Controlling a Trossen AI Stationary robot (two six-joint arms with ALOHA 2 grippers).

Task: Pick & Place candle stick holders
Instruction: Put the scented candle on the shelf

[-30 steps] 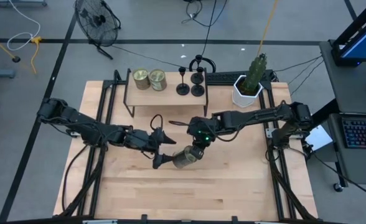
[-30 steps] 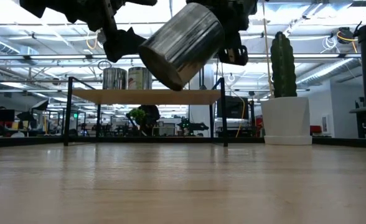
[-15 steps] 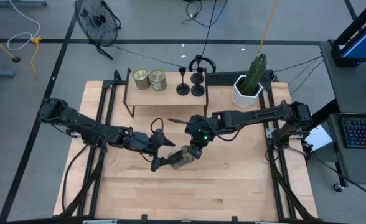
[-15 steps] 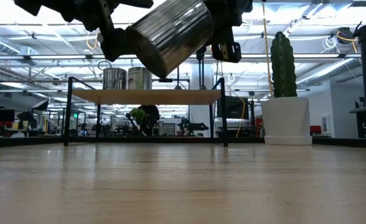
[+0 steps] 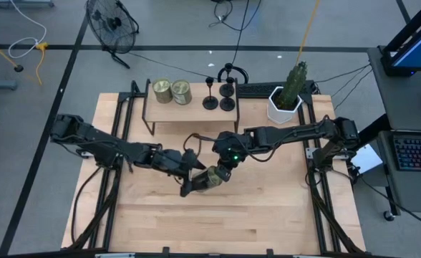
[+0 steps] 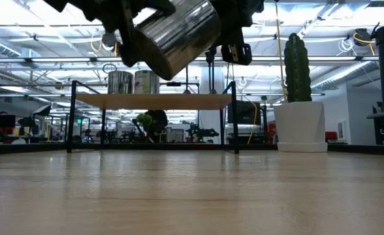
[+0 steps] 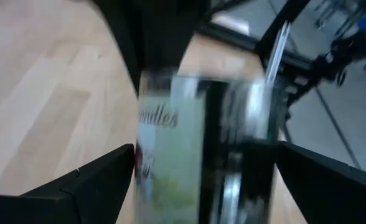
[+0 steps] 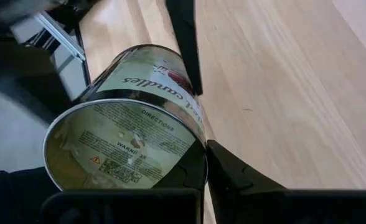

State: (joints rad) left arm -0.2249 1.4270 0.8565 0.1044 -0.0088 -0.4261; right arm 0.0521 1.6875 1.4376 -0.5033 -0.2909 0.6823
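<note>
The black candlestick holders (image 5: pixel 220 97) stand on their round bases on the right part of the small wooden shelf (image 5: pixel 189 111) at the table's far side. No gripper touches them. My right gripper (image 5: pixel 223 170) is shut on a metallic candle tin (image 5: pixel 209 178), which is tilted above the table's middle. It also shows in the low view (image 6: pixel 176 29). My left gripper (image 5: pixel 193 179) is open. Its fingers stand on either side of the tin's other end (image 7: pixel 201 137). I cannot tell whether they touch it. My right gripper pinches the tin between its two fingers at the end that bears the directions label (image 8: pixel 127 146). One finger (image 8: pixel 233 177) lies against the tin's side wall there. The fingers come slanting down from the table's far right. The tin is tilted and lifted clear of the table.
Two more tins (image 5: pixel 171 91) stand on the shelf's left part. A white pot with a cactus (image 5: pixel 286 100) stands at the table's far right corner. Bare wooden table (image 5: pixel 218 222) lies below and in front of the grippers.
My left gripper has barely moved, and its open fingers are still at the tin's free end. My right gripper has raised the tin a little, still tilted.
</note>
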